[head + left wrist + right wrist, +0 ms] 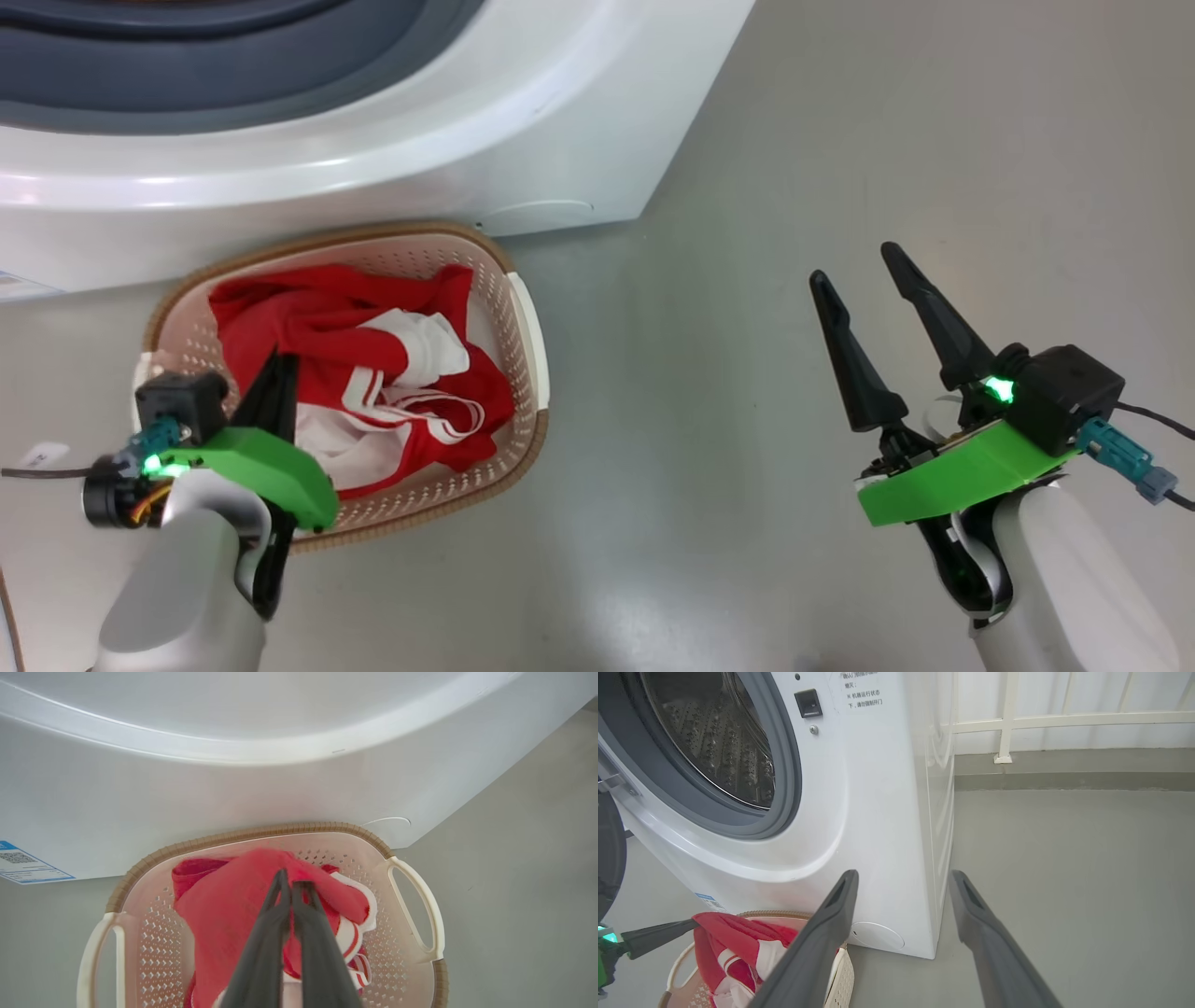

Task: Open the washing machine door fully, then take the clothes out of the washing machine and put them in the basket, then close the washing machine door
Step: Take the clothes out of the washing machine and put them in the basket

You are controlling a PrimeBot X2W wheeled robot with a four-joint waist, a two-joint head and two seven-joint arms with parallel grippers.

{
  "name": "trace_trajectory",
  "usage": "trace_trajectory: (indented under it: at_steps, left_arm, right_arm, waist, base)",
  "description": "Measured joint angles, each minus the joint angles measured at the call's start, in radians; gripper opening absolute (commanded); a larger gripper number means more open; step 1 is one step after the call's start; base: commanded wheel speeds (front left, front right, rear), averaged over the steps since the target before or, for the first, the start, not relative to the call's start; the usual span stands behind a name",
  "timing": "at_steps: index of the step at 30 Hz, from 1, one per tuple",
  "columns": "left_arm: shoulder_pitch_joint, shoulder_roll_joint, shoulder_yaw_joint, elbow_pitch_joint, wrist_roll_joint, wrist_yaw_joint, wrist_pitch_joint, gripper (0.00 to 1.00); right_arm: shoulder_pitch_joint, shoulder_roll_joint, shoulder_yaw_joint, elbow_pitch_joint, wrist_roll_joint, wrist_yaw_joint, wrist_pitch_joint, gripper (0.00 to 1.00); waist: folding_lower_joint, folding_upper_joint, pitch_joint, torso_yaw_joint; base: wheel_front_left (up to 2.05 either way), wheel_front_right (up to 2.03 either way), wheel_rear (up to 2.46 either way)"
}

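My L gripper (293, 877) pinched shut on clothes (224, 905) over basket (280, 829), R gripper (854, 263) wide open, empty, above floor (700, 467), washing machine (373, 159) just behind.

left gripper (293, 882) pinching red clothes (219, 914), above cream basket (243, 835)

So the clothes (308, 322) are bright red with white stripes and trim, the basket (530, 336) is cream with a brown woven-look rim, the washing machine (579, 112) is plain white with a grey ring (233, 84), and the floor (747, 513) is dull grey.

One washing machine (560, 140), one basket (527, 317), one heap of clothes (317, 317), two grippers (280, 364) (856, 263)
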Motion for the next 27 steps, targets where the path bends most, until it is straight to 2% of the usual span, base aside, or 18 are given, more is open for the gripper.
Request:
trace_trajectory:
  at_steps: [11,21,22,24,25,26,27]
  left_arm:
    - [-0.115,0.013,-0.110,0.227,-0.007,0.000,0.000,0.00]
    - [-0.196,0.029,-0.214,0.351,-0.070,0.000,0.002,0.00]
    - [-0.202,0.031,-0.221,0.356,-0.080,0.000,0.002,0.09]
    - [-0.210,0.034,-0.235,0.363,-0.105,0.000,0.002,0.36]
    - [-0.214,0.035,-0.240,0.366,-0.116,0.000,0.002,0.55]
    - [-0.217,0.035,-0.246,0.368,-0.126,0.000,0.002,0.88]
    - [-0.218,0.037,-0.252,0.369,-0.135,0.000,0.002,0.88]
  right_arm:
    - [-0.038,0.027,0.032,-0.003,-0.004,0.000,0.000,1.00]
    - [-0.073,0.044,0.044,-0.007,-0.006,0.000,0.000,1.00]
    - [-0.073,0.044,0.044,-0.007,-0.006,0.000,0.000,1.00]
    - [-0.073,0.044,0.044,-0.007,-0.006,0.000,0.000,1.00]
    - [-0.073,0.044,0.043,-0.007,-0.006,0.000,0.000,1.00]
    - [-0.073,0.044,0.043,-0.006,-0.006,0.000,0.000,1.00]
    - [-0.073,0.044,0.043,-0.005,-0.006,0.000,0.000,1.00]
  waist:
    - [0.0000,0.0000,0.075,-0.043]
    - [0.0000,0.0000,0.124,-0.077]
    - [0.0000,0.0000,0.127,-0.079]
    - [0.0000,0.0000,0.131,-0.083]
    - [0.0000,0.0000,0.130,-0.083]
    - [0.0000,0.0000,0.129,-0.082]
    - [0.0000,0.0000,0.128,-0.081]
  base:
    - [0.00,0.00,0.00]
    - [0.00,0.00,0.00]
    - [0.00,0.00,0.00]
    - [0.00,0.00,0.00]
    - [0.00,0.00,0.00]
    - [0.00,0.00,0.00]
    - [0.00,0.00,0.00]
